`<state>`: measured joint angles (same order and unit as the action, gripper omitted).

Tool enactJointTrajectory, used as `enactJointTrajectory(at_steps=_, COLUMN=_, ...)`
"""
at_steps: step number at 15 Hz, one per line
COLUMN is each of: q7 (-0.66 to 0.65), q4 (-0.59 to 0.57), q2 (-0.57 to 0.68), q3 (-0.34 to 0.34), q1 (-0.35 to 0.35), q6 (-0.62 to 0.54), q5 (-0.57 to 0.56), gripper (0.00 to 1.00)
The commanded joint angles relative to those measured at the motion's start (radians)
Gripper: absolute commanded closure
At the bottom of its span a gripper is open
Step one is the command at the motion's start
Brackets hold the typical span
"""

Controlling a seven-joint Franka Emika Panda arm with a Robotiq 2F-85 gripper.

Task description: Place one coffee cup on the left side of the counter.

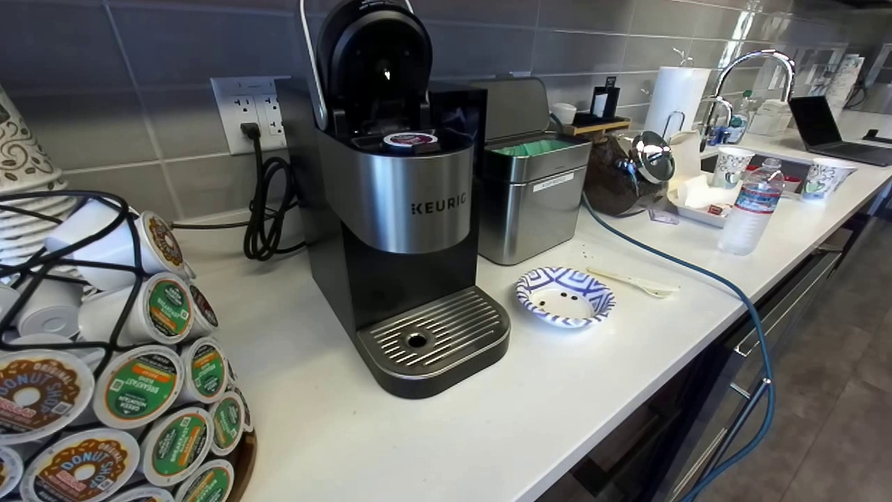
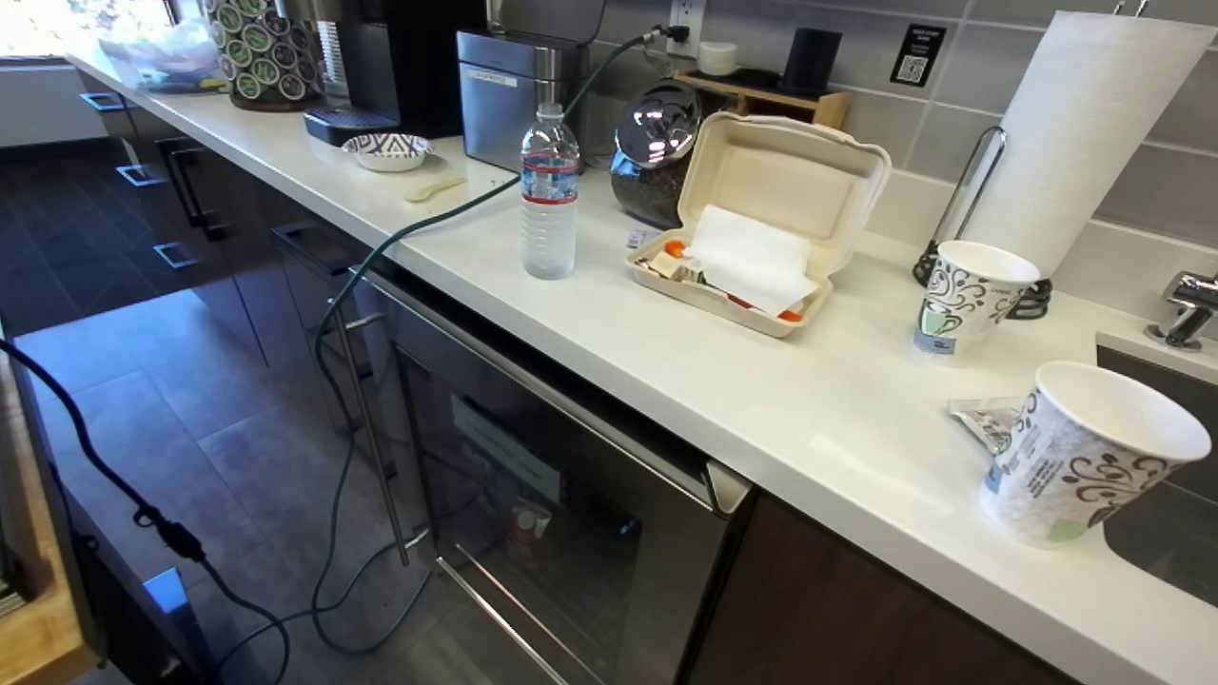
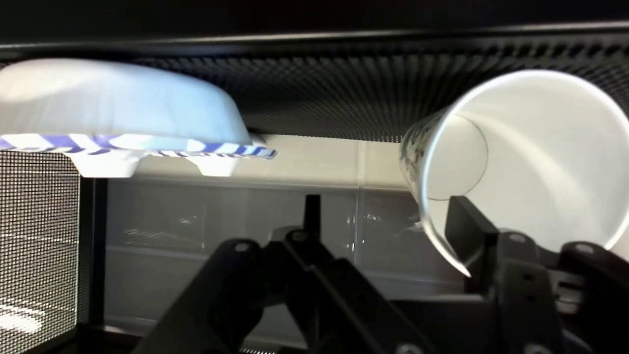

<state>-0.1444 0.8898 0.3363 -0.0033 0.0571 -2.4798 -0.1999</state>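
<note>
Rising toward eleven o'clock in an exterior view, the coffee machine (image 1: 401, 199) shows us brushed steel over black, its head tipped up above a foil-topped pod (image 1: 411, 140). At eight o'clock we find white tapered coffee pods (image 1: 143, 387) in a heap, their round lids printed. Toward four, a shallow bowl (image 1: 557, 277) with a blue geometric print sits on the smooth white counter (image 1: 432, 446).

In an exterior view we see a clear ribbed bottle (image 2: 550, 214) upright toward eleven, an open fibre clamshell (image 2: 785, 181) at two with creased white paper (image 2: 756, 262) in it, and, toward three, a nearer paper cup (image 2: 1085, 457) and a farther paper cup (image 2: 961, 295), both tapered and scroll-printed.

In the wrist view the gripper (image 3: 388, 214) enters from six o'clock, its dark fingers wide apart. The coffee cup (image 3: 521, 157) is at three, its round, smooth white mouth facing us; one fingertip (image 3: 464, 221) overlaps that mouth, and we cannot tell whether they touch. Fine black mesh (image 3: 319, 98) spans twelve o'clock. At ten we see a blue-rimmed bowl (image 3: 113, 110), and behind, glossy grey tiles (image 3: 162, 216).
</note>
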Motion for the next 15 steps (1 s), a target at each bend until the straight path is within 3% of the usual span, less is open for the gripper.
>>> enactJointTrajectory(at_steps=1, q7=0.039, q4=-0.067, q2=0.046, q3=0.000, q1=-0.006, q6=-0.005, q5=-0.014, gripper=0.63)
enactJointTrajectory(at_steps=6, q7=0.067, q4=-0.091, q2=0.049, q3=0.007, q1=-0.006, q6=-0.004, q5=0.000, gripper=0.99)
enactJointTrajectory(at_steps=11, q7=0.056, q4=-0.103, q2=0.023, q3=0.012, q1=-0.010, q6=0.000, q5=0.010, gripper=0.99)
enactJointTrajectory(at_steps=15, q7=0.104, q4=-0.041, q2=-0.083, q3=0.063, q1=0.022, q6=0.009, q5=0.111, gripper=0.99)
